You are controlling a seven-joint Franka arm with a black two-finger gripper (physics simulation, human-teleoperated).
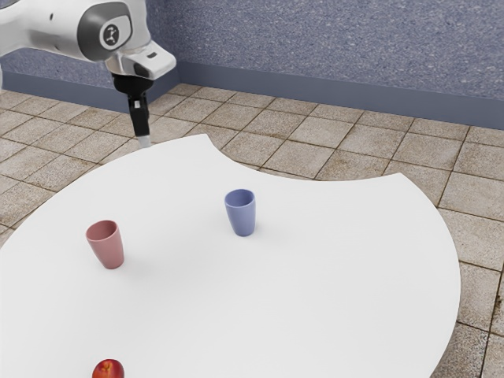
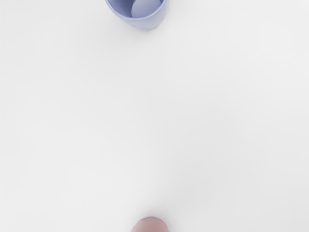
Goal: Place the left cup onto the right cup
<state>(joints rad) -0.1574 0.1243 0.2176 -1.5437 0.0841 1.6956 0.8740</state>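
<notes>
The apple [image 1: 108,368] is cut off at the near edge. The pink cup [image 1: 105,244] stands well nearer than the gripper [image 1: 145,143]. I cannot tell whether the gripper is apart or together.

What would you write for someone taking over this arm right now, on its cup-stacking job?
Black two-finger gripper: holds nothing, hangs near the round white table's far edge, away from both cups.
Pink tapered cup: upright, at the exterior view's left.
Blue tapered cup: upright, to its right, apart.
Done: nothing yet.
Left: grasp the pink cup, set it onto the blue one.
</notes>
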